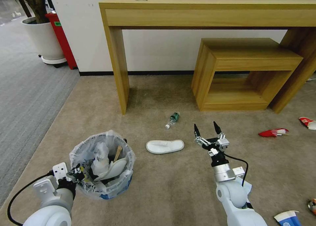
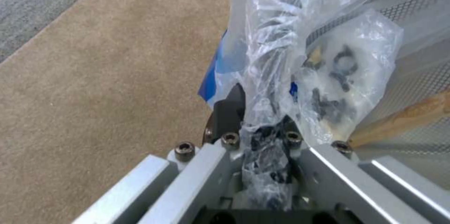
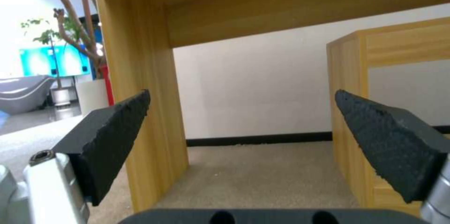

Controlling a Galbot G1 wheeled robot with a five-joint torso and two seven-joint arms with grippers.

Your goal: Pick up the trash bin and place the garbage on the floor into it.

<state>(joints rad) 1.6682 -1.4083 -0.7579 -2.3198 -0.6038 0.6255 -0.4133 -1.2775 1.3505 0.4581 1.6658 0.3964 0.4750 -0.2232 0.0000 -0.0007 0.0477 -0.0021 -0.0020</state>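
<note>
The trash bin (image 1: 121,183), lined with a crinkled clear bag, sits low at my left on the beige floor (image 1: 171,189). My left gripper (image 1: 77,172) is shut on its near rim, pinching bag and rim (image 2: 262,136). Inside lie a white slipper (image 1: 113,169) and a wooden stick (image 1: 118,152). Another white slipper (image 1: 165,146) and a green-label bottle (image 1: 172,119) lie on the carpet ahead. My right gripper (image 1: 207,129) hovers open just right of that slipper, holding nothing, and faces the wall (image 3: 244,125).
A red wrapper (image 1: 273,132), a red-white cup (image 1: 307,122) and a blue-white cup (image 1: 288,217) lie at the right. A tall wooden console table (image 1: 210,9) and a low wooden stool (image 1: 243,64) stand against the wall. A plant pot (image 1: 42,38) stands on grey ribbed carpet (image 1: 26,87).
</note>
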